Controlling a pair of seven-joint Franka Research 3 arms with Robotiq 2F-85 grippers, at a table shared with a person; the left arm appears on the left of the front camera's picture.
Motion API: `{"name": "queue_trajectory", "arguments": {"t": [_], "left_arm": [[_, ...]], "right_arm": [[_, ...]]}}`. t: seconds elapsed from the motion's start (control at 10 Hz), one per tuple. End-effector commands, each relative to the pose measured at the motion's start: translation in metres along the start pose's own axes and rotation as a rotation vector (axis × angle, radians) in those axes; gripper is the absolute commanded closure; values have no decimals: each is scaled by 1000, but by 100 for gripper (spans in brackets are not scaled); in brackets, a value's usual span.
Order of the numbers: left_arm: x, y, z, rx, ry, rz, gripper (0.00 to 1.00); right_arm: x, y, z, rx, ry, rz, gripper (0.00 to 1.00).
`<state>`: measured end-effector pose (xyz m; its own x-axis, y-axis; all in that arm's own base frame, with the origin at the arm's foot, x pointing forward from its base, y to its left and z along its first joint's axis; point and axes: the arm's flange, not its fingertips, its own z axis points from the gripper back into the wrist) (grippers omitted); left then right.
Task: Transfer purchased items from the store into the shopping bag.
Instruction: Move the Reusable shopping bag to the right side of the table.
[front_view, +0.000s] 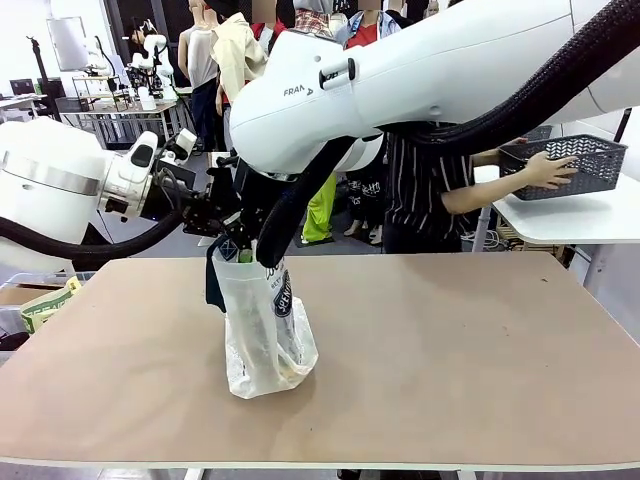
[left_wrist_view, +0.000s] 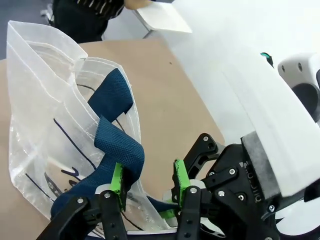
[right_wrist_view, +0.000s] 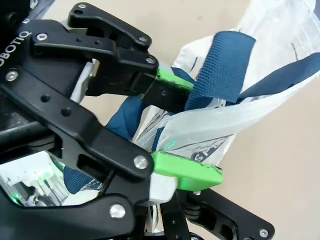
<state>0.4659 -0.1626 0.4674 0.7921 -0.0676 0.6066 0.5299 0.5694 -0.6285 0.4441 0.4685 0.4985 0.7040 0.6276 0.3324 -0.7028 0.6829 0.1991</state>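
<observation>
Translucent white shopping bag (front_view: 262, 330) stands upright on the worktop (front_view: 450, 340), left of centre. Left end effector (left_wrist_view: 148, 182), jaws partly apart, is around the bag's dark blue strap (left_wrist_view: 118, 145) at the rim. Right end effector (front_view: 248, 240), jaws closed, sits at the bag's mouth. At the far right, a person's hand (front_view: 548, 170) holds a dark lattice basket (front_view: 580, 160).
</observation>
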Motion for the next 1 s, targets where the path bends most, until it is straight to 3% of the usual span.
{"name": "queue_trajectory", "arguments": {"t": [0.0,0.5,0.8,0.9], "left_arm": [[8,0,-13,-17,-10,-3,51],[17,-5,-22,1,4,-3,51],[17,-5,-21,7,2,1,100],[17,-5,-22,8,3,-1,100]], "right_arm": [[2,10,0,52,7,42,100],[5,15,0,23,5,36,100],[4,13,1,19,3,27,100],[4,13,2,16,4,25,100]]}}
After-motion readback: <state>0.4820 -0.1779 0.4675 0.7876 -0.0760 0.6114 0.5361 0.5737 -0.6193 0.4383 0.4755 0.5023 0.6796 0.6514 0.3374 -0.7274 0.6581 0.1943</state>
